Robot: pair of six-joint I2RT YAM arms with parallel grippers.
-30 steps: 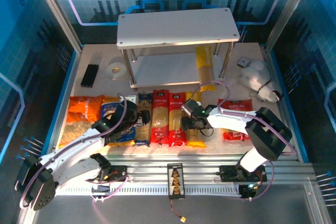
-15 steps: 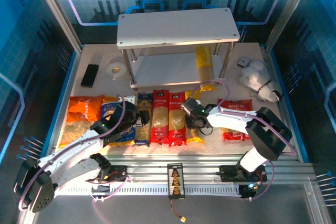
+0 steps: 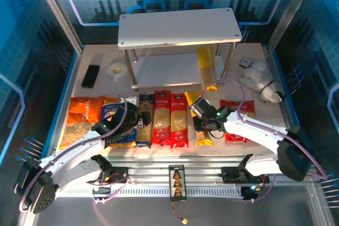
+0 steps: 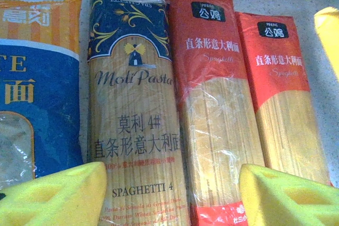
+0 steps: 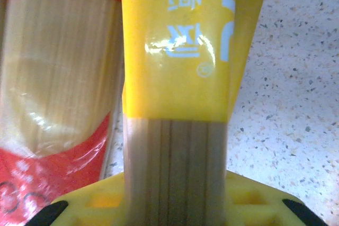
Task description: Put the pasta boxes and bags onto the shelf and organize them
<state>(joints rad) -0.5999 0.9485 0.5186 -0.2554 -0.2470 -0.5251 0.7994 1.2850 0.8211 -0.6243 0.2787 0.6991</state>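
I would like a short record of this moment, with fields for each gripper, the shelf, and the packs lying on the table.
left gripper: open, above the blue-and-tan pack
right gripper: shut on a yellow pack
shelf: second yellow pack lies on the lower board
table row: red packs, orange bag, blue bag, red bag

Right end effector (image 3: 197,124) sits on a yellow spaghetti pack (image 3: 205,139); left end effector (image 3: 139,119) hovers above the blue-and-tan pack (image 3: 144,137).
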